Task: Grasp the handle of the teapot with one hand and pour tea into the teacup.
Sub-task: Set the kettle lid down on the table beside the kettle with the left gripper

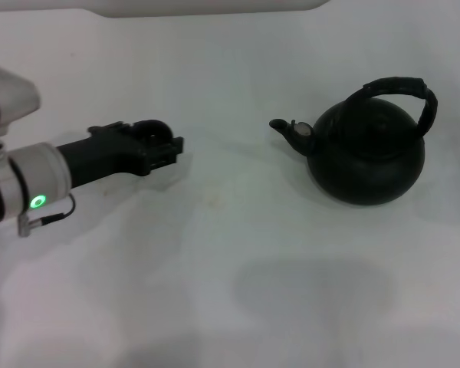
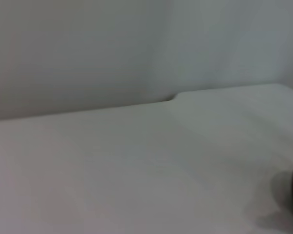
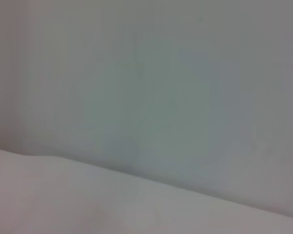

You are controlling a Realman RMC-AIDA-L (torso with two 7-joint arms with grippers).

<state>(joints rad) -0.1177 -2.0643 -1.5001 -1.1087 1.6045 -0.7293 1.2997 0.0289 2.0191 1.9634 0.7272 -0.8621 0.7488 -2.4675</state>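
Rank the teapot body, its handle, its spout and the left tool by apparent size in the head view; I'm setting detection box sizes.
1. Teapot body, largest.
2. Left tool and handle: look similar, and differing nearness to the camera leaves their order unsure.
3. Spout, smallest.

teapot (image 1: pixel 366 157): on table (image 1: pixel 230 291), right side, spout pointing left
left gripper (image 1: pixel 165 149): left, well apart from teapot

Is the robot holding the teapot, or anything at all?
Nothing is held. The left gripper hovers over the table, apart from the teapot; its handle is untouched.
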